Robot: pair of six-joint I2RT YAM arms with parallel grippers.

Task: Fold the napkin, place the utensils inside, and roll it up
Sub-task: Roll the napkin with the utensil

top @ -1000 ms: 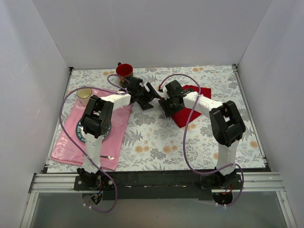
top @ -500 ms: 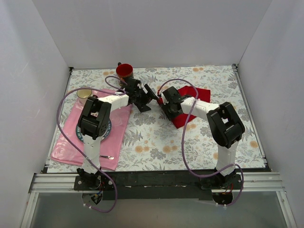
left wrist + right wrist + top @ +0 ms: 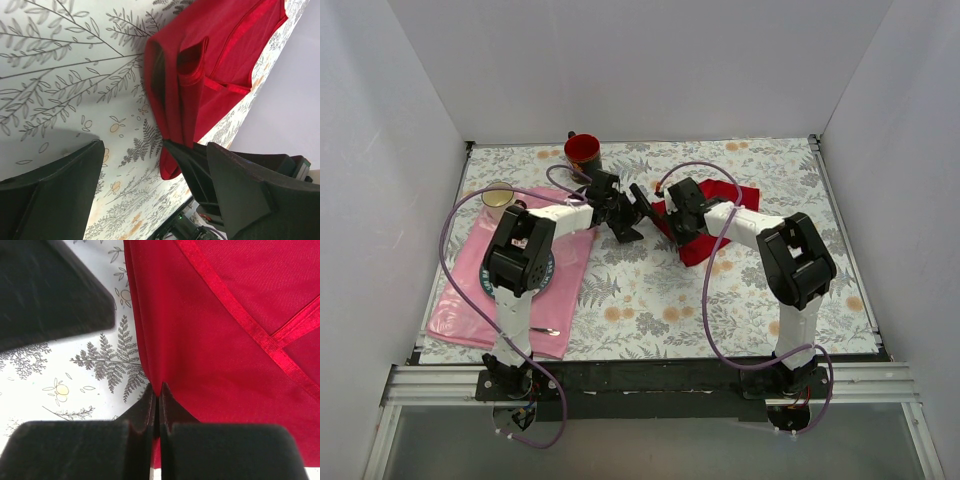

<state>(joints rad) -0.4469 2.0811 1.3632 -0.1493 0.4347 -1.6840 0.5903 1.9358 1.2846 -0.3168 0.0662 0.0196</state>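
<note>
Clearly the right claw (image 3: 156, 400) is clamped together on the napkin's (image 3: 235, 330) edge. The red cloth spreads flat on the desk (image 3: 640, 290), ahead and to one side of its fingertips. That edge runs on ahead of the claw, so the fold probably carries it sideways over the cloth. The left claw (image 3: 156, 147), wide apart and empty, hovers just beside the same edge.

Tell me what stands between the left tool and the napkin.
Nothing visible: only bare tablecloth lies between the open left tool and the napkin, whose edge the right tool pinches.
</note>
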